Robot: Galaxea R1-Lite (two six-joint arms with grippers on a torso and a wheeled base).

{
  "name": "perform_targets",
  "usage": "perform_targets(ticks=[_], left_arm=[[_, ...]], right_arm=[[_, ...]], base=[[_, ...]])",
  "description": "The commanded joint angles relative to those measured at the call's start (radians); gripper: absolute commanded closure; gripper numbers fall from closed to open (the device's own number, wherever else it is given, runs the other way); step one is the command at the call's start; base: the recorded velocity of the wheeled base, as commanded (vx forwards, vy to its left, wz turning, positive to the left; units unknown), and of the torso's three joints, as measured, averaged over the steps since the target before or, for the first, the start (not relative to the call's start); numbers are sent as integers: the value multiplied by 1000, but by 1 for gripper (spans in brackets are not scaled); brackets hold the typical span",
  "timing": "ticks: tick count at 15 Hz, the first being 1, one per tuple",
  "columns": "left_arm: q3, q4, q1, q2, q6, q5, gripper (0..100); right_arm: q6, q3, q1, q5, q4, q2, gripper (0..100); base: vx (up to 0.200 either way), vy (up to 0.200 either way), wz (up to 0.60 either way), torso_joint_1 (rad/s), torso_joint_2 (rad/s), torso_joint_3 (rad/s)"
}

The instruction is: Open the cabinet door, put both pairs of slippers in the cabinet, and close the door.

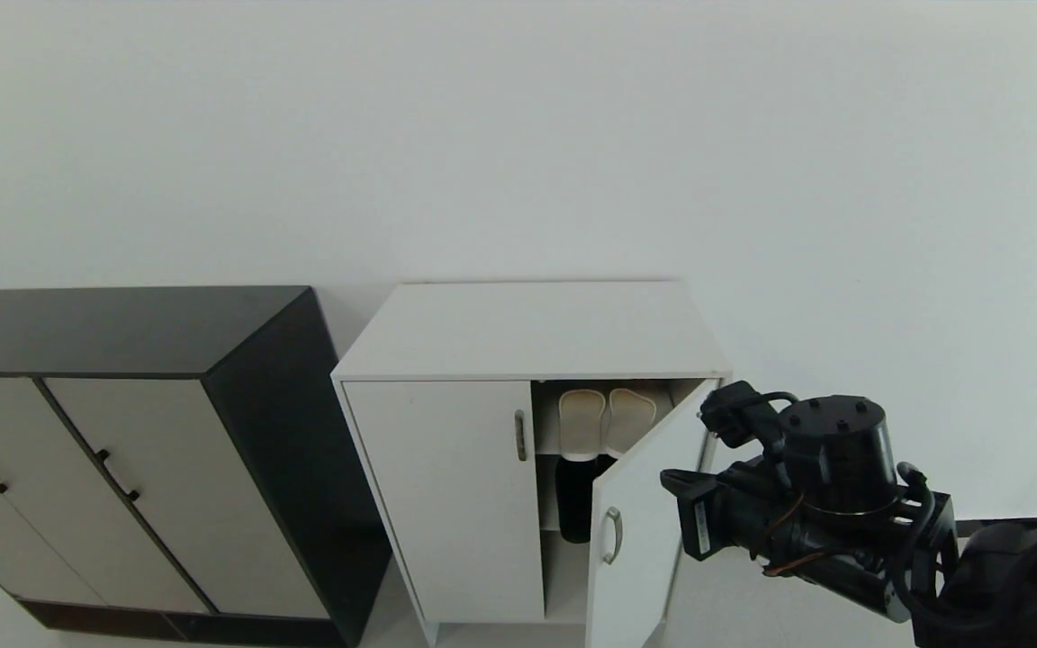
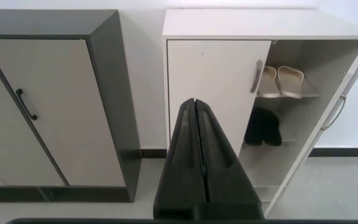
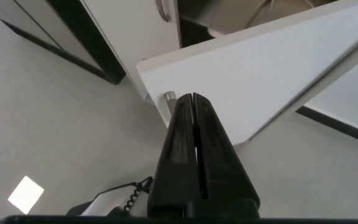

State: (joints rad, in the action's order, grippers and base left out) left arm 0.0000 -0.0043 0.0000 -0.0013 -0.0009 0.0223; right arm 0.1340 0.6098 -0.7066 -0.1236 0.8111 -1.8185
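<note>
White wall (image 1: 518, 135) behind cabinet (image 1: 527, 328); R door (image 1: 635, 540) part open. Light slippers (image 1: 606, 421) on upper shelf, dark pair (image 1: 575, 499) below. R gripper (image 3: 194, 99) pressed together, tip beside handle (image 3: 168, 98). L gripper (image 2: 194, 102) pressed together too, well apart from cabinet.

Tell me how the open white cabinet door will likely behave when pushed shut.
The open door looks like a flat rigid panel, so it should swing without bending. It seems thin, probably light; a gentle push from the right gripper may suffice. Its smooth face could let the gripper slide sideways.
</note>
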Motion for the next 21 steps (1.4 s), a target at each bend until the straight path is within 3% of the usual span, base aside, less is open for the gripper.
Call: perform_targets(ticks=[1, 6, 14, 21], left_arm=[[0, 0, 0, 1, -1, 1, 100], [0, 0, 0, 1, 2, -1, 100], [0, 0, 0, 1, -1, 2, 100], [0, 0, 0, 1, -1, 2, 100]], right_arm=[[-30, -73, 22, 61, 63, 1, 100], [-183, -254, 145, 322, 204, -12, 100], [-197, -259, 145, 331, 206, -48, 100], [-195, -223, 139, 331, 238, -116, 100]], base=[[0, 0, 0, 0, 0, 0], [0, 0, 0, 0, 0, 0], [200, 0, 0, 4, 3, 2], [0, 0, 0, 0, 0, 0]])
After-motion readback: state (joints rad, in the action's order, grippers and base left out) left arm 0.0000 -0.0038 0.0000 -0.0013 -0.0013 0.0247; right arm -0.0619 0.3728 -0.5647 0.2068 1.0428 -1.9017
